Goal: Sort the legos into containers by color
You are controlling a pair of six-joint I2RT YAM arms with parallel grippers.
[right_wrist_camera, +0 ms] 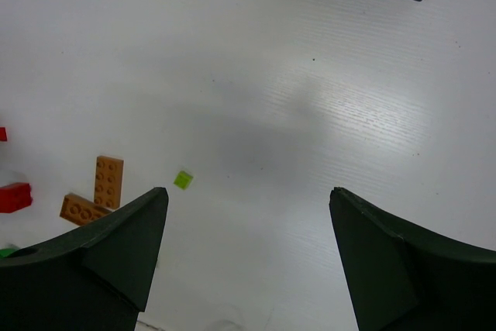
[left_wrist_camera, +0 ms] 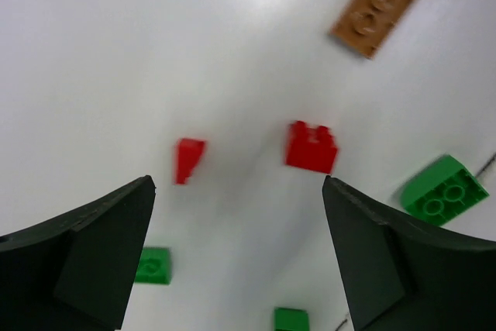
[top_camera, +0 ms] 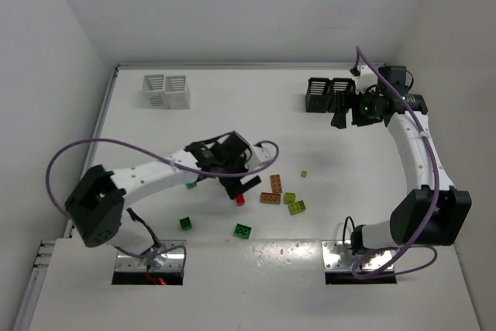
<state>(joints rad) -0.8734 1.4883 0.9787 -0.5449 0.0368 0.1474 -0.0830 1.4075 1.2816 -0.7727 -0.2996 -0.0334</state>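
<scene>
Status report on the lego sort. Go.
Left gripper open, empty, above red brick and smaller red piece. Right gripper open, empty, near black bins. Nothing in the way.

Two arms reached out, jaws apart.
Left pincer point(left_wrist_camera: 239, 182) hung mid-frame in the top view; right pincer point(right_wrist_camera: 249, 191) upper right.

Light was bright and even, falling from overhead; the white table point(right_wrist_camera: 349, 106) carried a soft glare patch beside a faint grey shadow in the right wrist view; the left wrist view was blurred, its red brick point(left_wrist_camera: 311, 147) soft-edged, the dark fingers point(left_wrist_camera: 93, 253) sharp-edged; the top view stayed sharp.
</scene>
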